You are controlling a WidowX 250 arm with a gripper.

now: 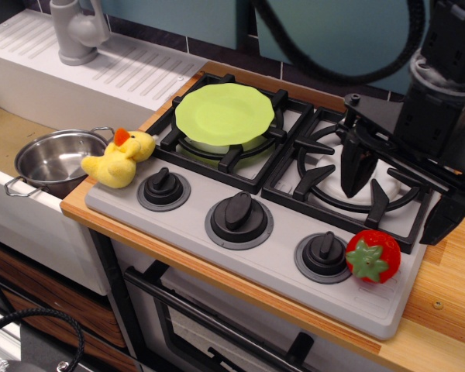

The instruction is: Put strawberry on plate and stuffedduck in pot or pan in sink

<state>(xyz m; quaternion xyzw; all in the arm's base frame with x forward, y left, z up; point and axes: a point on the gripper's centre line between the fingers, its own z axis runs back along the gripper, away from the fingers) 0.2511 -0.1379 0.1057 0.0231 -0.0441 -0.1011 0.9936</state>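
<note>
The red strawberry (373, 256) with a green cap lies at the front right of the stove, beside the right knob. The lime-green plate (225, 112) rests on the left burner and holds nothing. The yellow stuffedduck (120, 159) sits on the stove's left edge, leaning toward the steel pot (54, 159), which stands with nothing in it in the sink (4, 128). My black gripper (399, 194) hangs open and holds nothing over the right burner, just behind and above the strawberry.
Three black knobs (239, 213) line the stove front. A grey faucet (77, 31) and ribbed white drainboard (132, 70) stand behind the sink. Black burner grates (318, 174) rise under the gripper. The wooden counter (449, 294) runs along the right edge.
</note>
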